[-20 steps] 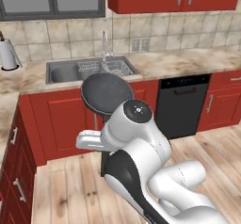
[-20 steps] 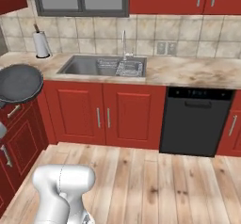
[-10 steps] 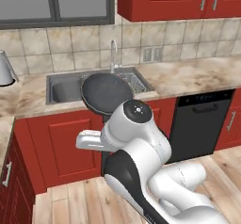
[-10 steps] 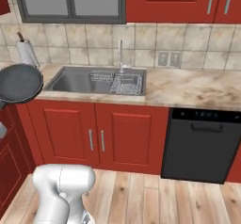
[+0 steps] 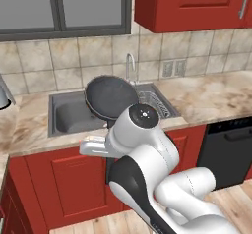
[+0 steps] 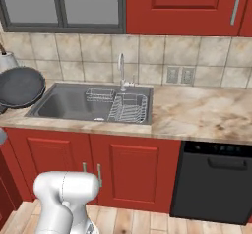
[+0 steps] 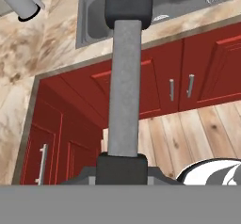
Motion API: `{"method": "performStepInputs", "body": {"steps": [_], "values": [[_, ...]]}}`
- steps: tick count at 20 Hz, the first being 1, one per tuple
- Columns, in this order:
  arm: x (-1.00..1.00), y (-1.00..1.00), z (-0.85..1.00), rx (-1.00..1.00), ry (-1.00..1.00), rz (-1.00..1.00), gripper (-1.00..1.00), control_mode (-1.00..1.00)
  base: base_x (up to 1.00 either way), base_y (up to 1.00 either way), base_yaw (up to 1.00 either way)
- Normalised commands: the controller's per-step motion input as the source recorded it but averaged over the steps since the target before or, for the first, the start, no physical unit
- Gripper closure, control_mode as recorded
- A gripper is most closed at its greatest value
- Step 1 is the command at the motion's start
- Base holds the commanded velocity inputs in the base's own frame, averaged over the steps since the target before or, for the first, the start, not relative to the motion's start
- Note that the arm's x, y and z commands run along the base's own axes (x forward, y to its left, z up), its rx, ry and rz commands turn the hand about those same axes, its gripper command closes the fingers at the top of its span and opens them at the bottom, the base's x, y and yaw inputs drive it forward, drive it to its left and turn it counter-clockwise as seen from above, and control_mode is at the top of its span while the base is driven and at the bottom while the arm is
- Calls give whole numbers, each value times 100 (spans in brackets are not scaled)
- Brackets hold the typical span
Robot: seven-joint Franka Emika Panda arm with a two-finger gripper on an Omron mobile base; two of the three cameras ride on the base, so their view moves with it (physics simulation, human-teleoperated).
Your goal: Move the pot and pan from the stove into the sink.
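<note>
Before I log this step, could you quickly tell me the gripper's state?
Gripper: shut on the pan handle, pan held up by the sink.

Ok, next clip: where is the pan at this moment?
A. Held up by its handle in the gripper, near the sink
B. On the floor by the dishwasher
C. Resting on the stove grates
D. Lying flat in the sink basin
A: the pan hangs in the air by the sink, and the hand view shows the gripper shut on its long handle.
</note>
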Motion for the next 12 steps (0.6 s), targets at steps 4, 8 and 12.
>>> {"method": "performStepInputs", "body": {"steps": [4, 8, 12], "values": [[0, 0, 0, 0, 0, 0, 100, 100, 69, 19, 0], [0, 0, 0, 0, 0, 0, 100, 100, 48, 11, 0], [0, 0, 0, 0, 0, 0, 100, 100, 12, 0, 0]]}}
